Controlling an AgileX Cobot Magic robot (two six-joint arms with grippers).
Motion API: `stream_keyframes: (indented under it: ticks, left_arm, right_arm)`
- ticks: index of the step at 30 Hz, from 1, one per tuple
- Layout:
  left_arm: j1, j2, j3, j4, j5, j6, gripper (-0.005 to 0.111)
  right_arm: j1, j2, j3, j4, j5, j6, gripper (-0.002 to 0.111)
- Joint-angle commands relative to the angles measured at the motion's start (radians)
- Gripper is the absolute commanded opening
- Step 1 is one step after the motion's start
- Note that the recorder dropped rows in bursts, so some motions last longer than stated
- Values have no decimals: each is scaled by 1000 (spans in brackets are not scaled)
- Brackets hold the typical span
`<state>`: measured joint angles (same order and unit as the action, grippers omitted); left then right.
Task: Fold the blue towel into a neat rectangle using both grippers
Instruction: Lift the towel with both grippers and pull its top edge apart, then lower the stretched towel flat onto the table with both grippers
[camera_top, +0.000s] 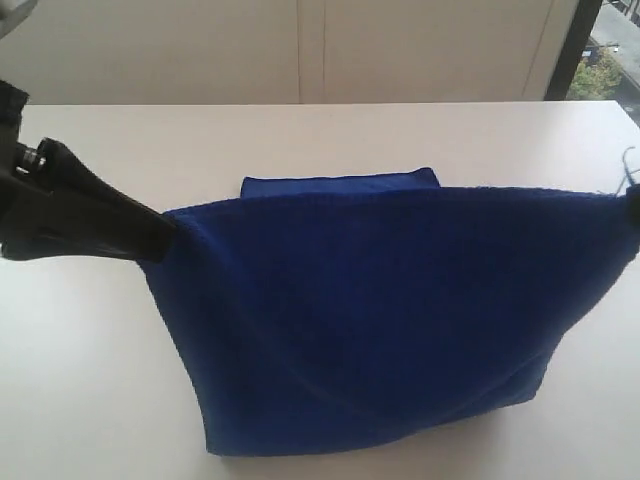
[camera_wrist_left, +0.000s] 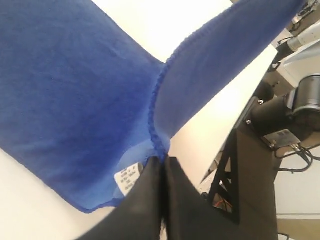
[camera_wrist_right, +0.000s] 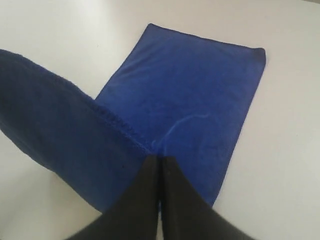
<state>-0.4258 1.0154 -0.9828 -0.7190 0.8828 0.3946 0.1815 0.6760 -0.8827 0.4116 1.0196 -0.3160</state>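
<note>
The blue towel (camera_top: 370, 320) hangs lifted in the middle of the bench (camera_top: 90, 400), its upper hem pulled into a nearly straight line between the two arms. From that line the cloth drops in a broad sheet, sagging in soft diagonal folds, and narrows a little toward its lower end. Behind the raised hem a flat strip of the same cloth shows, on the side toward the bench edge that runs along the wall. The right wrist view shows that part spread smooth on the bench as a tidy rectangle.

The left gripper (camera_top: 165, 233) has its jaws pinched tight on the hem at the left end, with almost no gap between them. A small white label (camera_wrist_left: 127, 179) sits on the cloth just beside those jaws. The right gripper (camera_top: 633, 207) is mostly cut off at the edge of the exterior view. Its own camera shows its jaws closed together on the hem at the other end.

Beyond the bench stand pale wall panels (camera_top: 300, 50), and a window (camera_top: 610, 60) shows by the far right corner.
</note>
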Motion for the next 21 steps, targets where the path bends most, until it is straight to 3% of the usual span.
stream_keyframes:
  ticks: [1,21]
  left_arm:
    - [-5,53,12,11,-84,4,0]
    - [-5,327,5,32,-520,50,0]
  right_arm:
    - [-2,47,65,-6,-140,7,0]
    - [-2,494,64,22,-551,2,0]
